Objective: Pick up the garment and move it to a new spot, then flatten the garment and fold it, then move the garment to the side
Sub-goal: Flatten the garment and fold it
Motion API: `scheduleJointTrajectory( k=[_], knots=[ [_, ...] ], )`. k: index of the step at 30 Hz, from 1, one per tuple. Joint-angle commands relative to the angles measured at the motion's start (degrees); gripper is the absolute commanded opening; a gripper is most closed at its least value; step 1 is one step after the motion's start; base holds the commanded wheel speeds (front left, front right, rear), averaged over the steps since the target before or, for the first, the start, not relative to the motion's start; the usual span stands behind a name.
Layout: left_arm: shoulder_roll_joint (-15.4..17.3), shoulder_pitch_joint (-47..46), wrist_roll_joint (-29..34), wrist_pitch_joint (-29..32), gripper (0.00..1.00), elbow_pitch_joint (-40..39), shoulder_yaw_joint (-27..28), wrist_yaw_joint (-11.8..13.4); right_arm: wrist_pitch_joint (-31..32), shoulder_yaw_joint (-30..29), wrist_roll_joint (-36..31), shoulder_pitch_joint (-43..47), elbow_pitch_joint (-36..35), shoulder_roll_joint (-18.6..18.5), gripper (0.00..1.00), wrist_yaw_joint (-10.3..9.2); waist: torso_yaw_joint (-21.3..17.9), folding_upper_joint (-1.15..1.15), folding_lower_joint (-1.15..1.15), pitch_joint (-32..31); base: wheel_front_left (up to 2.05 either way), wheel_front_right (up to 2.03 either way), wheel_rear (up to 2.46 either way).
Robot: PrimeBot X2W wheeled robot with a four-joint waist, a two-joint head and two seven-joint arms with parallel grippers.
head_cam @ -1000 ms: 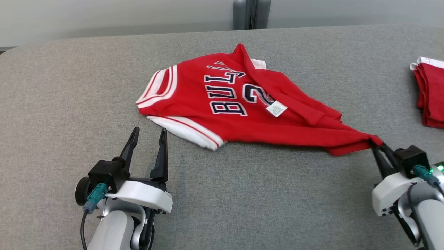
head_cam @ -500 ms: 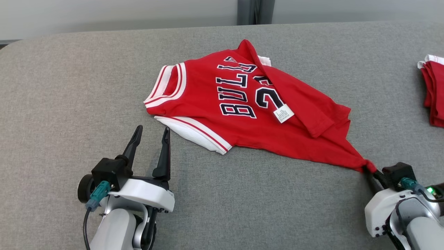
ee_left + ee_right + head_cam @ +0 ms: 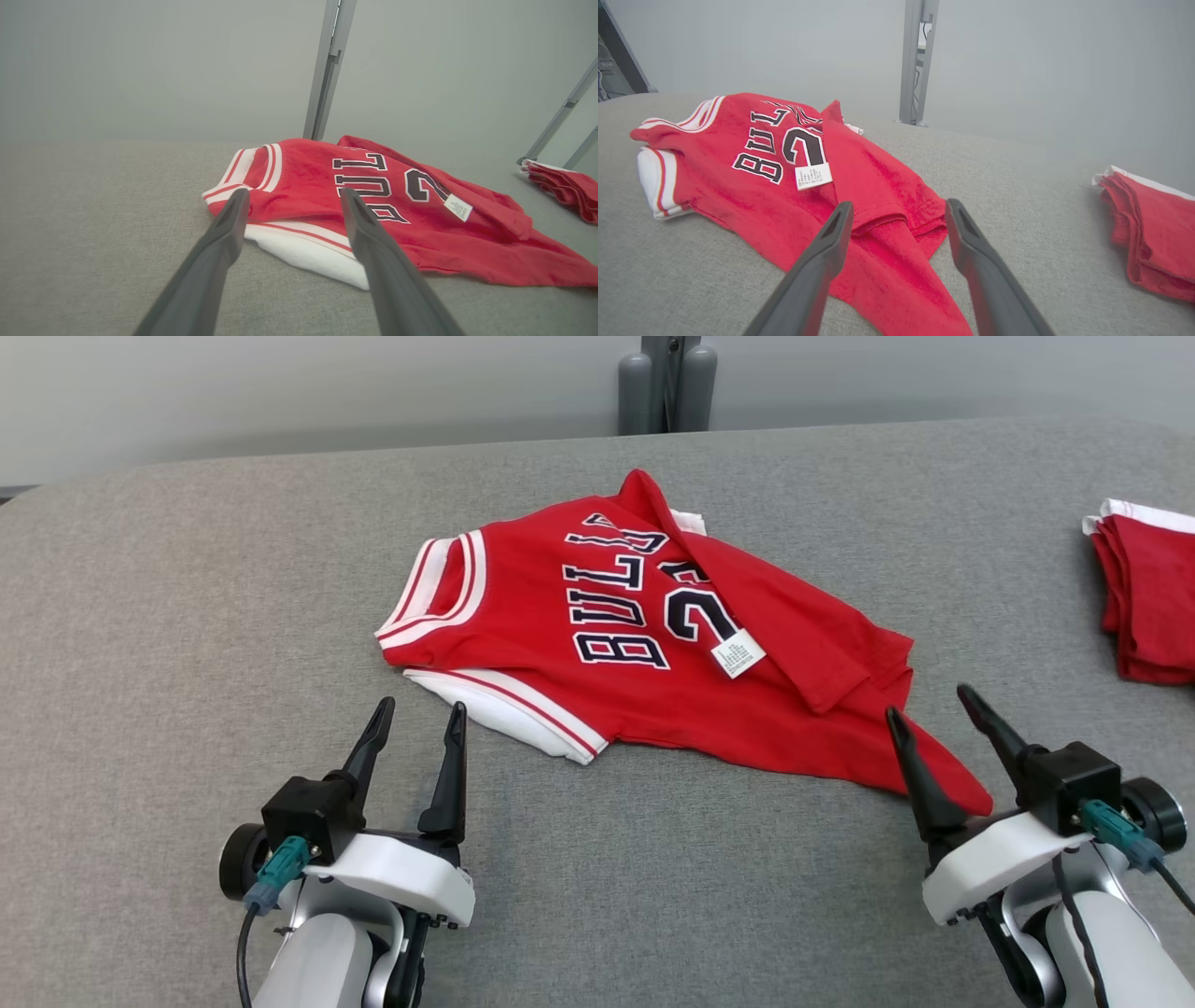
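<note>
R gripper (image 3: 927,702) just let go of jersey (image 3: 597,616) corner, now wide open, empty; L gripper (image 3: 421,705) open, empty. Move looks done; flatten next.

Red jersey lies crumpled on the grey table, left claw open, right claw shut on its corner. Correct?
Not quite: the right claw is open, fingers apart over the jersey's drawn-out corner, gripping nothing, as the right wrist view shows. The jersey does lie crumpled on the grey table, left claw open.
</note>
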Motion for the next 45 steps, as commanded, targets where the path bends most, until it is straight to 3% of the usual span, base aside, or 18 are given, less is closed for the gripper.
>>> scheduleJointTrajectory(
  k=[1,7,28,29,30,31,38,45],
  knots=[
    [0.3,0.5,0.3,-0.1,1.0,0.1,0.0,-0.2,-1.5,-0.4,-0.6,0.7,-1.2,0.2,1.0,0.0,-0.4,0.0,0.0,-0.2,0.0,0.0,0.0],
    [0.3,0.1,0.6,-0.1,1.0,2.1,-0.5,0.1,-7.1,-2.0,-3.9,1.3,-7.1,3.1,1.0,0.0,-1.7,0.0,0.0,0.3,0.0,0.0,0.0],
    [0.3,-17.1,-5.5,3.4,0.98,26.4,-5.4,1.8,-7.9,-3.6,-5.9,0.5,-7.5,6.2,1.0,0.0,-6.0,0.0,0.0,5.8,0.0,0.0,0.0],
    [0.3,-17.5,-5.6,3.3,0.45,27.0,-5.6,1.7,-7.9,-3.6,-5.9,0.5,-7.5,6.2,1.0,0.0,-6.0,0.0,0.0,5.9,0.0,0.0,0.0],
    [0.3,-18.0,-5.6,3.1,0.07,27.5,-5.8,1.5,-7.9,-3.7,-5.8,0.5,-7.6,6.3,1.0,0.0,-6.1,0.0,0.0,5.9,0.0,0.0,0.0],
    [0.3,-18.3,-5.6,2.9,0.0,27.8,-5.9,1.4,-7.9,-3.8,-5.8,0.5,-7.6,6.3,1.0,0.0,-6.0,0.0,0.0,5.9,0.0,0.0,0.0],
    [0.3,-17.4,-6.7,0.7,0.0,27.6,-6.0,1.4,-7.9,-4.6,-6.2,1.3,-7.0,6.6,1.0,0.0,-4.9,0.0,0.0,4.9,0.0,0.0,0.0],
    [0.3,-14.5,-6.6,-0.1,0.0,21.3,-4.9,3.9,-7.9,-4.3,-6.4,1.9,-6.4,6.7,1.0,0.0,-3.4,0.0,0.0,3.1,0.0,0.0,0.0]
  ],
)
